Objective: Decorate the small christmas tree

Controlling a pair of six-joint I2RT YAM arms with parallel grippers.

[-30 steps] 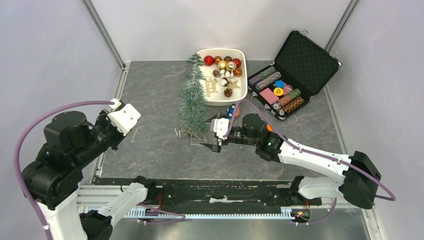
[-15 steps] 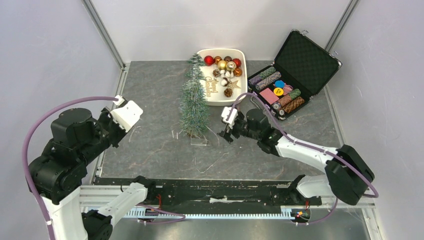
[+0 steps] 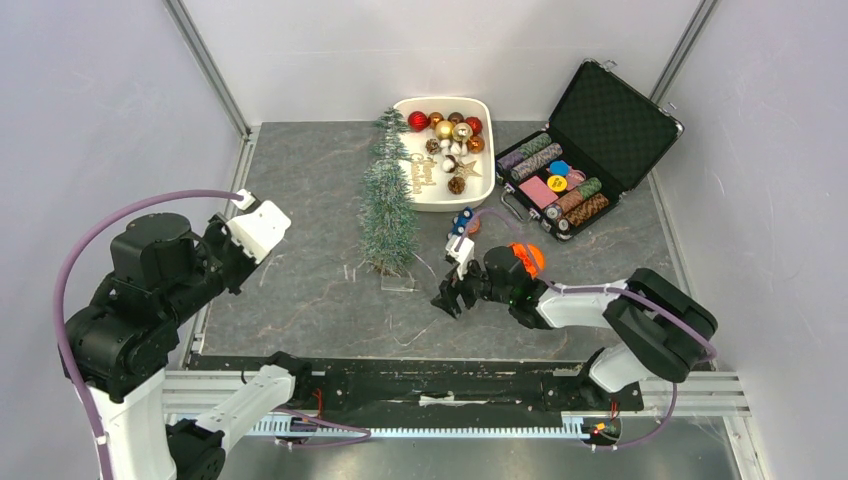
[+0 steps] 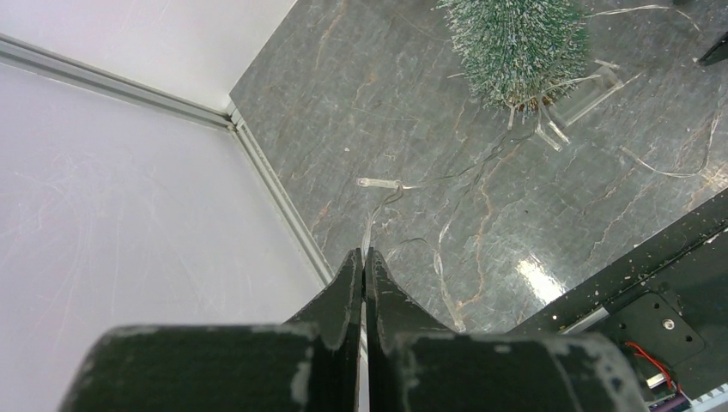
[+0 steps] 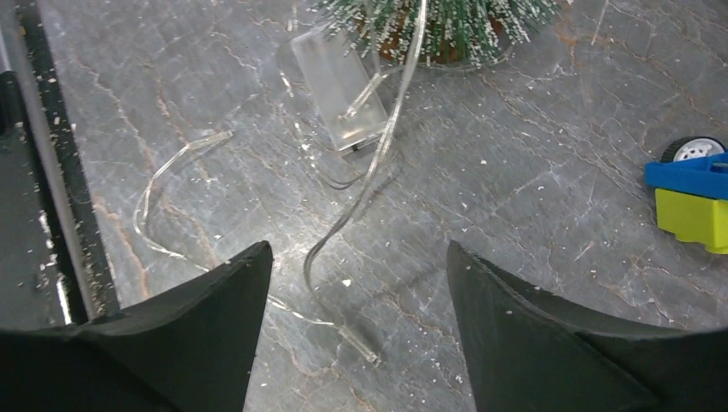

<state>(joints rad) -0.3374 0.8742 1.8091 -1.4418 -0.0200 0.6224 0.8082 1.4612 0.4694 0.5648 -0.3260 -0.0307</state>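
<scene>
left arm is parked out at the left edge of the dark grey stone-look counter [image 3: 300,180], and in its wrist view the left hand [image 4: 364,257] has both black fingers pressed flat together. a thin clear strand of wire [image 4: 446,180] snakes across the counter and runs up to those tips in that view, but whether it is actually nipped between them i cannot tell.

over to the right hand [image 3: 448,298], low over the counter, just to the near right of the tree's foot. its own camera shows the right hand [image 5: 358,249] spread wide with nothing between the fingers, and the clear strand [image 5: 360,197] loops on the counter right under the gap.

the small christmas tree [image 3: 388,215], a slim frosted dusty-green cone of bristles, stands upright near the middle of the counter. its tip lines up with the left edge of the white rounded-square tray [image 3: 430,198] in the overhead view. at its foot sits a small clear plastic base [image 5: 339,86], and the strand passes over it up into the lower branches [image 5: 446,26]. no ornament shows on the tree.

the tray holds red and gold baubles [image 3: 445,128], a pale star and a pine cone. to its right a black hard case [image 3: 610,115] lies open, lid up, filled with rows of coloured chips. a little blue and yellow-green toy block on wheels [image 5: 691,197] sits on the counter, behind the spread hand.
</scene>
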